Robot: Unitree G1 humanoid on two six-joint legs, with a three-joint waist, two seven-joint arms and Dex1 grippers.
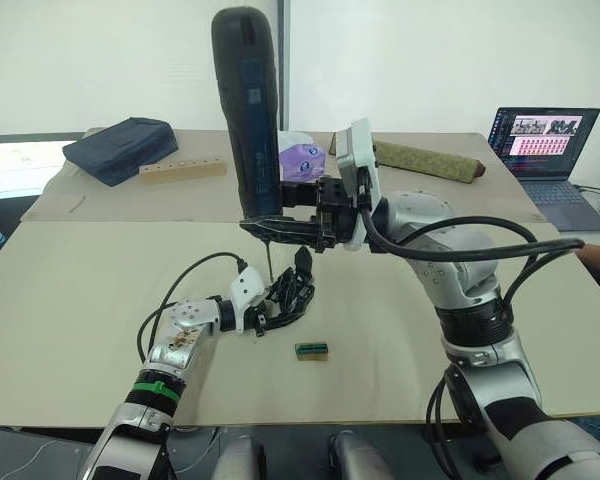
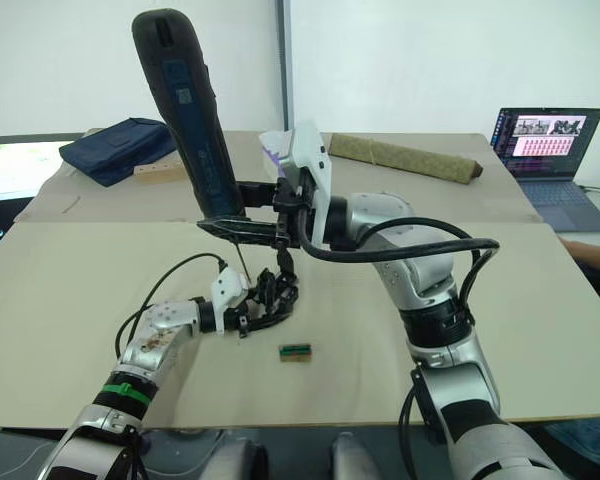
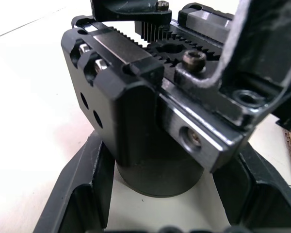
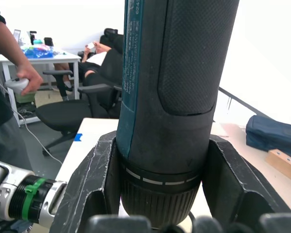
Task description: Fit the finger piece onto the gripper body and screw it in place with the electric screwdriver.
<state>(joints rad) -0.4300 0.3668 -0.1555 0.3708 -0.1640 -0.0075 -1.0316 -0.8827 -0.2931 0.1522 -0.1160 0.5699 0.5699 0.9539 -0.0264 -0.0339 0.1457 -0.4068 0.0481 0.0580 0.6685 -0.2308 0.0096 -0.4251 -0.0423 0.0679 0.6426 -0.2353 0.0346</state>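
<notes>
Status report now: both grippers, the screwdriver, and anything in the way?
Right gripper shut on electric screwdriver, upright, bit down. Left gripper shut on gripper body. Bit just above body. Small green block on table nearby, not in the way.

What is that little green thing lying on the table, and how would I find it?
Look at the big tan table, then at the left gripper clamped on the gripper body near its middle. Just nearer the robot lies the small green-and-brown block, alone and flat, the one green piece beside all that black hardware.
</notes>
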